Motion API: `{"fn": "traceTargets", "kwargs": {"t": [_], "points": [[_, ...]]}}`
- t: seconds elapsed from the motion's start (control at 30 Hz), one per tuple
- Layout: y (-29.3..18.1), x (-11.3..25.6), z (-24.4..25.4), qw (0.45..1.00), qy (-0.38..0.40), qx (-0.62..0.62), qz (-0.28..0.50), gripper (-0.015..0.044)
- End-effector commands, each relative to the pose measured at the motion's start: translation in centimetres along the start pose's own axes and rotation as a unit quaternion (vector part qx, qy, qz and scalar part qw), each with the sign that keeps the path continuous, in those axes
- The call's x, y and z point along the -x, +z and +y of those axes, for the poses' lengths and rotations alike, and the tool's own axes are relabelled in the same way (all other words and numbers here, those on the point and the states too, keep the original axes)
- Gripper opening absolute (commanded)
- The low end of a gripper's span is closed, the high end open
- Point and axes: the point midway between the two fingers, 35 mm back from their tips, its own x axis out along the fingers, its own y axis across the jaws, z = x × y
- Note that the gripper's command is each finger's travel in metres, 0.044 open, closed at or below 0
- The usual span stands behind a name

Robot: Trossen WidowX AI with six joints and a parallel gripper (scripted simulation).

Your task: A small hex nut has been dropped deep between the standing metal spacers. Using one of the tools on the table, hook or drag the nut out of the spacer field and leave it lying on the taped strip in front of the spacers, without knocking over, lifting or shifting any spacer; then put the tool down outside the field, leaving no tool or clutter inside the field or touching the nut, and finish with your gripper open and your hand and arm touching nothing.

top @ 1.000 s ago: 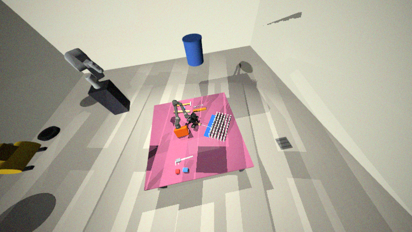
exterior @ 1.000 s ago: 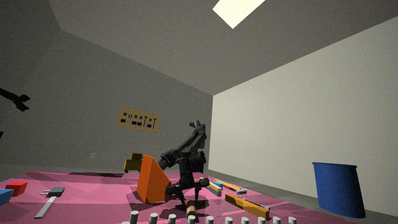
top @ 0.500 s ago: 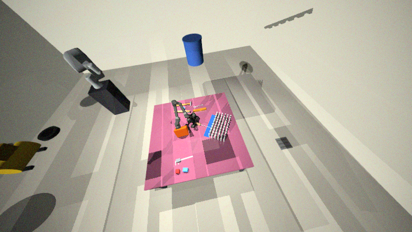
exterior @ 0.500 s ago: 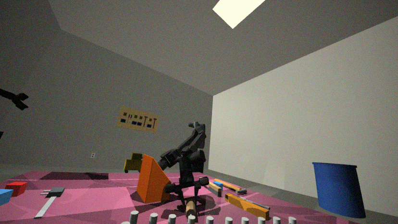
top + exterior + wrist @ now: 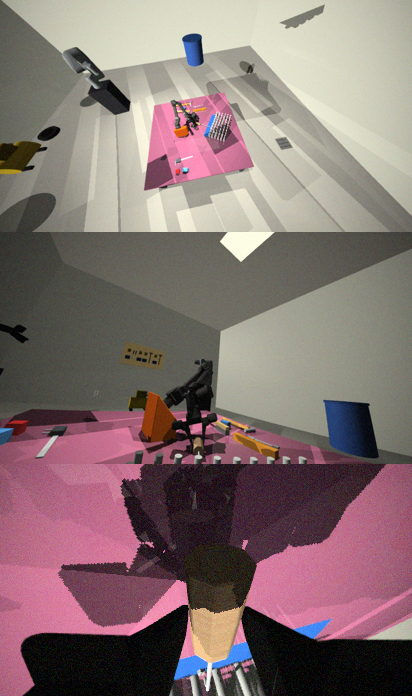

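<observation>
My gripper (image 5: 196, 123) (image 5: 197, 441) (image 5: 214, 611) is shut on the pale wooden handle (image 5: 198, 446) (image 5: 215, 636) of a tool with a thin metal rod (image 5: 205, 125) (image 5: 209, 674). The rod points away from the hand, over the blue taped strip (image 5: 206, 131) (image 5: 313, 630), and reaches the front edge of the spacers. The metal spacers (image 5: 220, 126) (image 5: 178, 458) (image 5: 242, 680) stand upright in rows behind the strip. Whether the rod touches a spacer cannot be told. Its far end and the nut cannot be made out.
An orange wedge (image 5: 180, 132) (image 5: 154, 422) stands beside the arm. An orange bar (image 5: 199, 109) (image 5: 255, 444), a wrench (image 5: 198, 106) and a hammer (image 5: 238, 424) lie on the strip's far side. A grey-headed tool (image 5: 178, 160) (image 5: 58, 430), a red block (image 5: 177, 171) and a blue block (image 5: 185, 170) lie near the table's near edge.
</observation>
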Motion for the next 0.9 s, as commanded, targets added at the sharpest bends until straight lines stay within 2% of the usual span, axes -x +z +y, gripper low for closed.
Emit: {"fn": "traceTargets", "kwargs": {"t": [0.0,0.73,0.87], "points": [[-0.6,0.3,-0.8,1.0,-0.008,0.009,0.005,0.0],[2.8,2.7,-0.1,1.0,-0.005,0.003,0.007,0.0],[2.2,3.1,-0.2,1.0,-0.002,0.004,0.007,0.0]]}}
